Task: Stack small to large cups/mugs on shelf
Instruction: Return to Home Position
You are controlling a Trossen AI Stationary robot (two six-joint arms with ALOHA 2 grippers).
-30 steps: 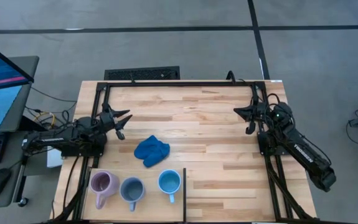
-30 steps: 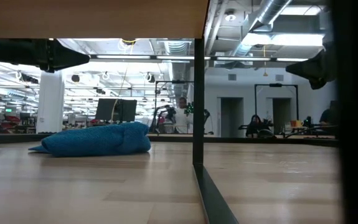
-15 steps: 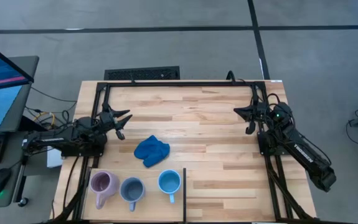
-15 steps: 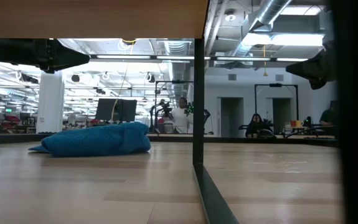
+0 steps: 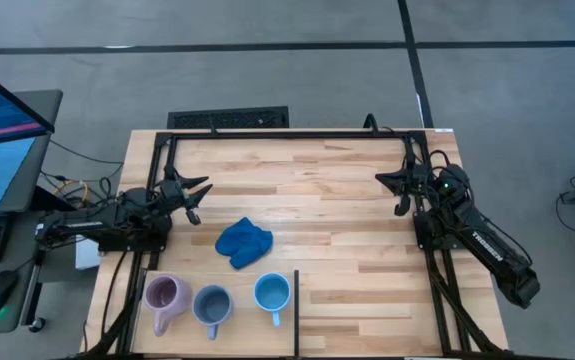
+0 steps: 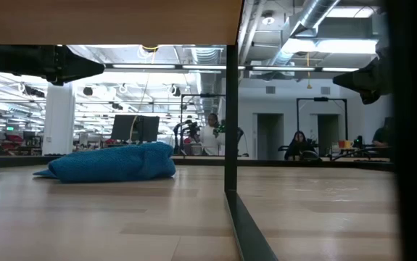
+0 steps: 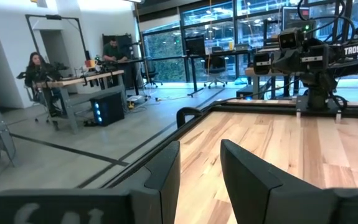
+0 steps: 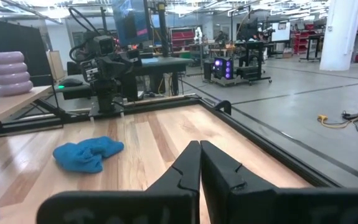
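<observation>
Three mugs stand upright in a row on the pale shelf panel (image 5: 239,326) at the table's near left: lilac (image 5: 164,295), grey-blue (image 5: 212,303), light blue (image 5: 272,292), handles toward the near edge. The lilac mug also shows in the right wrist view (image 8: 4,71). My left gripper (image 5: 199,195) hovers open and empty over the table's left side; its fingers stand apart in the left wrist view (image 7: 200,149). My right gripper (image 5: 394,190) hovers shut and empty over the table's right side (image 8: 200,146). Neither gripper is near the mugs.
A royal-blue cloth lump (image 5: 243,242) lies on the plank tabletop between the arms, just beyond the shelf (image 6: 114,162). The shelf's dark post (image 6: 230,116) stands at its right end. A black frame rail (image 5: 287,133) runs along the far edge. People sit at desks in the room behind.
</observation>
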